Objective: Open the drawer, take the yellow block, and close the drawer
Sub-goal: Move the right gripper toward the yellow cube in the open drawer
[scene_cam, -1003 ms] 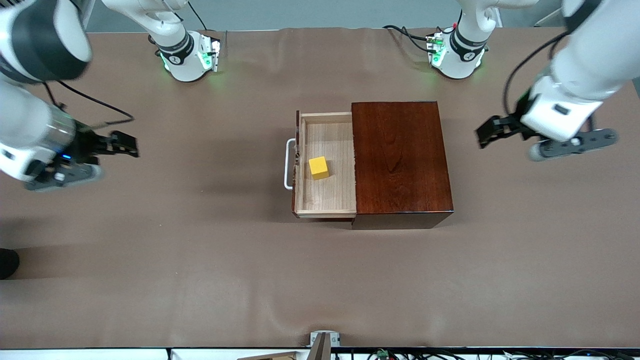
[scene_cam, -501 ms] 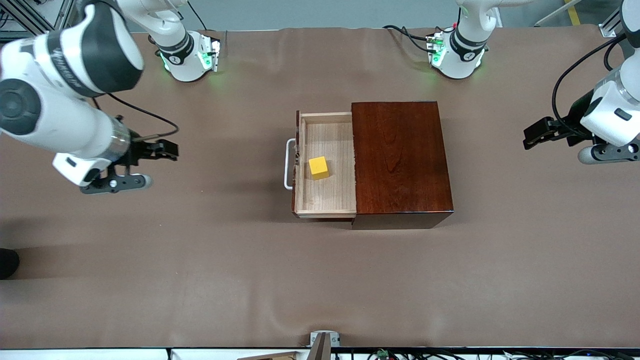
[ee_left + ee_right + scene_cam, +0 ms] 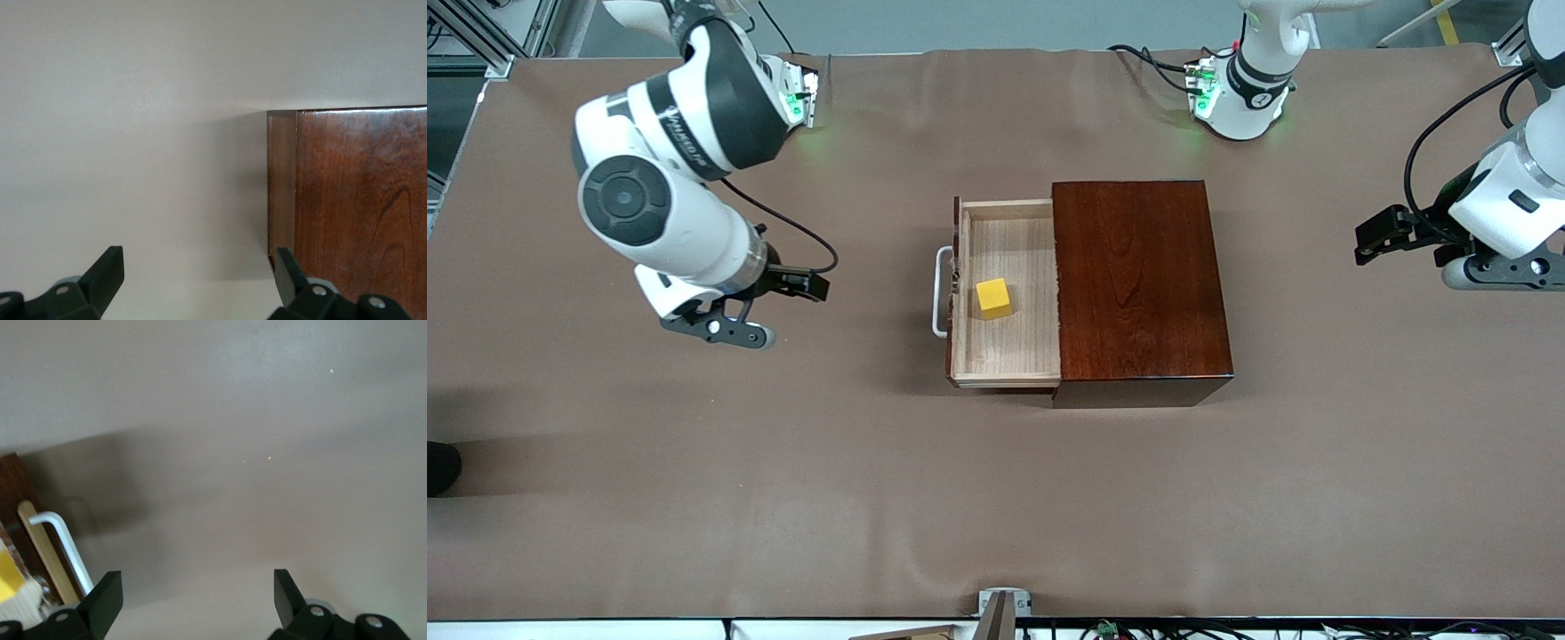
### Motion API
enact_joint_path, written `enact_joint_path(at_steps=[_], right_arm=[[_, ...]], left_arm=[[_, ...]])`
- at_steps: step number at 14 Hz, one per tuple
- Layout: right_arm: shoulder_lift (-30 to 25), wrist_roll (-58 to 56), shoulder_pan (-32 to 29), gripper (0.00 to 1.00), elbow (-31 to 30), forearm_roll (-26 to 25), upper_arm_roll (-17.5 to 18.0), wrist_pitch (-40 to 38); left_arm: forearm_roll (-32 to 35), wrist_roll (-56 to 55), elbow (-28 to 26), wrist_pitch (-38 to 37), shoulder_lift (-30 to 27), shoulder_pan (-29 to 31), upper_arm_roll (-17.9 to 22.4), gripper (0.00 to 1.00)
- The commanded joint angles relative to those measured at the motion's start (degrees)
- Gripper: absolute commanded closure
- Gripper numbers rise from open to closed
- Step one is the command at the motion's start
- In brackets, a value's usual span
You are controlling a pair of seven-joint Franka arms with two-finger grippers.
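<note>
The drawer (image 3: 1014, 342) stands pulled out of the dark wooden box (image 3: 1138, 284), its white handle (image 3: 940, 292) toward the right arm's end of the table. The yellow block (image 3: 994, 298) lies on the drawer's pale floor. My right gripper (image 3: 720, 324) hovers open and empty over bare table between the handle and that table end. In the right wrist view the right gripper (image 3: 198, 580) faces the handle (image 3: 63, 540), and a corner of the yellow block (image 3: 7, 580) shows. My left gripper (image 3: 1494, 267) waits open and empty near the left arm's end; in its wrist view the left gripper (image 3: 200, 257) faces the box (image 3: 360, 200).
Brown cloth covers the table (image 3: 996, 498). Both arm bases (image 3: 769, 102) stand along the edge farthest from the front camera. A small bracket (image 3: 1003, 604) sits at the table edge nearest the front camera.
My right arm has swung from the table's end toward the drawer's handle. The left arm drew back toward its table end, then held nearly still. Drawer and block have not moved.
</note>
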Motion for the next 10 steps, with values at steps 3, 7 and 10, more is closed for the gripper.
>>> enact_joint_path(at_steps=[3,7,10], right_arm=[[2.32,15.29,3.52,0.0,0.86,1.89,-0.35,3.88],[3.55,28.65,3.96,0.0,0.86,7.26,-0.35,8.01],[5.74,36.21,7.02,0.0,0.95,7.0,-0.35,9.86]], left_arm=[[0.05,0.47,-0.91,0.92,-0.89,0.41,-0.11,0.0],[0.05,0.38,-0.83,1.19,-0.36,0.41,0.07,0.0],[0.05,0.38,-0.83,1.19,-0.36,0.5,0.07,0.0]])
